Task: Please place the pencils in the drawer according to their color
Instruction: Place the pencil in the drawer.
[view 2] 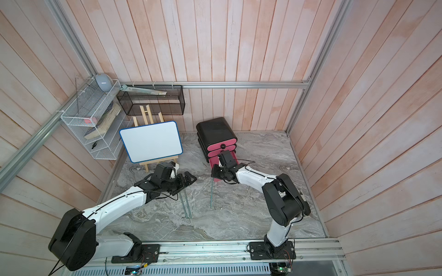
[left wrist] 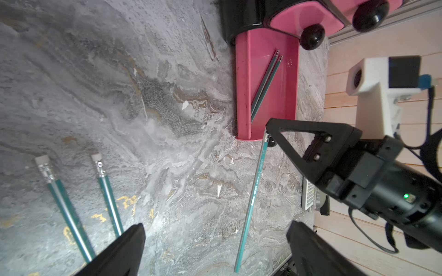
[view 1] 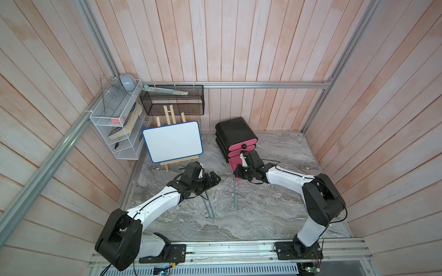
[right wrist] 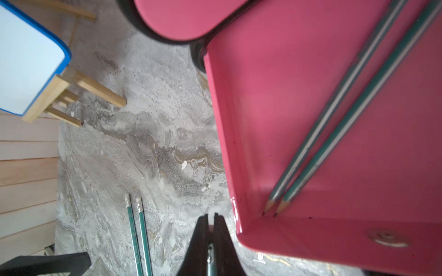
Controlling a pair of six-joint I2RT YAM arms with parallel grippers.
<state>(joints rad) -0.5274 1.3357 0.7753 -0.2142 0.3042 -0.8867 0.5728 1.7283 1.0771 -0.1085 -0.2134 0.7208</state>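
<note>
Pencil (left wrist: 251,203), slim and teal, hangs clamped in right claw (right wrist: 211,217); left claw (left wrist: 215,230) gapes.

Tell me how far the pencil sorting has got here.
Done: two green pencils lie in the open bottom drawer. In hand: the right fingers are shut on a third pencil. Remaining: two more pencils on the table; other colours aren't visible.

No legible text on any of my feeds.
I see faint print running along the teal pencil (left wrist: 251,203) barrel in the left wrist view, but it's too small and blurred for me to read.
</note>
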